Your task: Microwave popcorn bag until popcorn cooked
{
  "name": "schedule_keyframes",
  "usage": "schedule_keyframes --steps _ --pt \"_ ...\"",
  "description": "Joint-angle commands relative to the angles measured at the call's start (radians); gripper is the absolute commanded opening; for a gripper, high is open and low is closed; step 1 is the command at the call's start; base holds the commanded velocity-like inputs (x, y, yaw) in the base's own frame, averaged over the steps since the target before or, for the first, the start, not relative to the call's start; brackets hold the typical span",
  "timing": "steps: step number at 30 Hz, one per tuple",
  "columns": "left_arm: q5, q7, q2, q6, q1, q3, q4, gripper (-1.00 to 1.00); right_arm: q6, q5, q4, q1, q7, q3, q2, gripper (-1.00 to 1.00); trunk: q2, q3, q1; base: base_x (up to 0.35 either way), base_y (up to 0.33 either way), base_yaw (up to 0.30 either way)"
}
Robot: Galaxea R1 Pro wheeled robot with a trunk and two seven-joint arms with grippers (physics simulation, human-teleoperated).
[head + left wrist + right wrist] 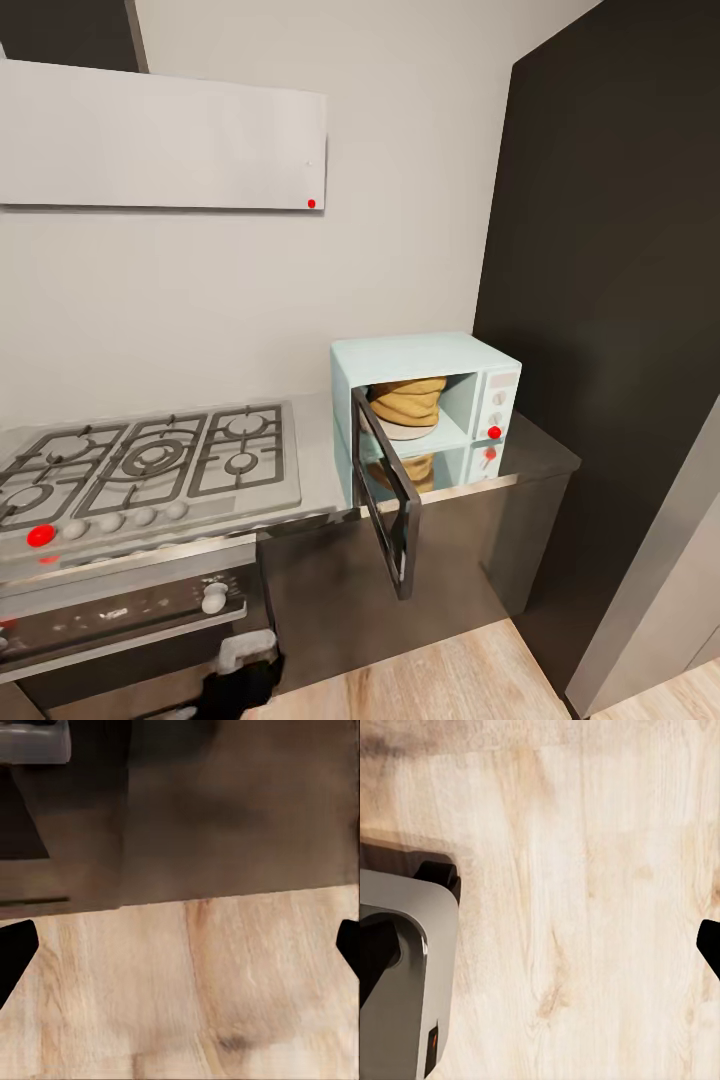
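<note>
both pincers, left and right, are hanging apart over the wooden floor, gripping nothing. popcorn bag is sitting inside the microwave on the table; its door is gaping, so push it squarely shut before starting heat.

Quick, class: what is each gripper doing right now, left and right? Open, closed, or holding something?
Left gripper: open, empty, over the wooden floor.
Right gripper: open, empty, also over the floor.

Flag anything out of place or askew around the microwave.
The microwave door hangs wide open past the countertop edge, with the popcorn bag sitting inside. Nothing looks spilled or damaged.
</note>
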Motion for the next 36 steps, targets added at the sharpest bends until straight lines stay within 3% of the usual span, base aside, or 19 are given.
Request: schedule_keyframes --steps 1,2,3,6,7,8,9,11,15,17,21,25,31,36 --pt "0.010 0.003 -0.001 0.008 -0.012 -0.012 -0.010 1.00 0.002 0.009 0.001 -0.001 0.003 -0.009 0.000 1.00 -0.001 -0.001 0.000 0.000 0.000 0.000" --pt "0.010 0.002 -0.005 0.015 -0.044 -0.039 -0.036 1.00 0.002 0.009 0.001 -0.001 0.003 -0.009 0.000 1.00 -0.001 -0.001 0.000 0.000 0.000 0.000" --pt "0.010 -0.006 -0.036 0.066 -0.119 -0.069 -0.114 1.00 0.002 0.009 0.001 -0.001 0.003 -0.009 0.000 1.00 -0.001 -0.001 0.000 0.000 0.000 0.000" --pt "0.010 -0.052 -0.053 0.103 -0.175 -0.073 -0.161 1.00 0.002 0.009 0.001 -0.001 0.003 -0.009 -0.001 1.00 -0.001 -0.001 0.000 0.000 0.000 0.000" --pt "0.013 -0.118 -0.059 0.117 -0.261 -0.074 -0.176 1.00 0.004 0.010 0.001 -0.001 0.003 -0.009 0.000 1.00 -0.001 -0.001 0.000 0.000 0.000 0.000" --pt "0.013 -0.133 -0.059 0.117 -0.272 -0.074 -0.177 1.00 0.004 0.010 0.001 -0.001 0.003 -0.009 -0.001 1.00 -0.001 -0.001 0.000 0.000 0.000 0.000" --pt "0.012 -0.160 -0.061 0.114 -0.280 -0.075 -0.180 1.00 0.005 0.010 0.001 -0.001 0.003 -0.009 -0.001 1.00 -0.001 -0.001 0.000 0.000 0.000 0.000" --pt "0.009 -0.273 -0.070 0.104 -0.291 -0.098 -0.207 1.00 0.004 0.010 0.001 -0.001 0.003 -0.009 0.000 1.00 -0.001 -0.001 0.000 0.000 0.000 0.000" --pt "-0.015 -0.312 -0.071 0.088 -0.293 -0.225 -0.238 1.00 0.007 0.009 0.001 -0.001 0.002 -0.009 0.002 1.00 -0.001 -0.001 0.000 0.000 0.000 0.000" --pt "-0.063 -0.307 -0.073 0.083 -0.294 -0.263 -0.261 1.00 0.012 0.006 0.002 -0.001 -0.001 -0.009 0.004 1.00 -0.001 -0.001 0.000 0.000 0.000 0.000" --pt "-0.091 -0.298 -0.070 0.080 -0.294 -0.273 -0.264 1.00 0.008 -0.001 0.003 -0.001 -0.002 -0.012 0.004 1.00 -0.001 -0.001 0.000 0.000 0.000 0.000" --pt "-0.095 -0.297 -0.067 0.078 -0.293 -0.270 -0.251 1.00 0.006 -0.021 0.003 0.002 -0.002 -0.016 0.007 1.00 -0.001 -0.001 0.000 0.000 0.000 0.000" --pt "-0.097 -0.298 -0.071 0.074 -0.294 -0.268 -0.227 1.00 0.005 -0.125 0.003 0.013 -0.002 -0.019 0.013 1.00 -0.001 -0.001 0.000 0.000 0.000 -0.128" --pt "-0.093 -0.299 -0.075 0.062 -0.294 -0.272 -0.227 1.00 0.005 -0.140 0.003 0.014 -0.002 -0.019 0.014 1.00 -0.001 -0.001 0.000 0.000 0.000 -0.237"
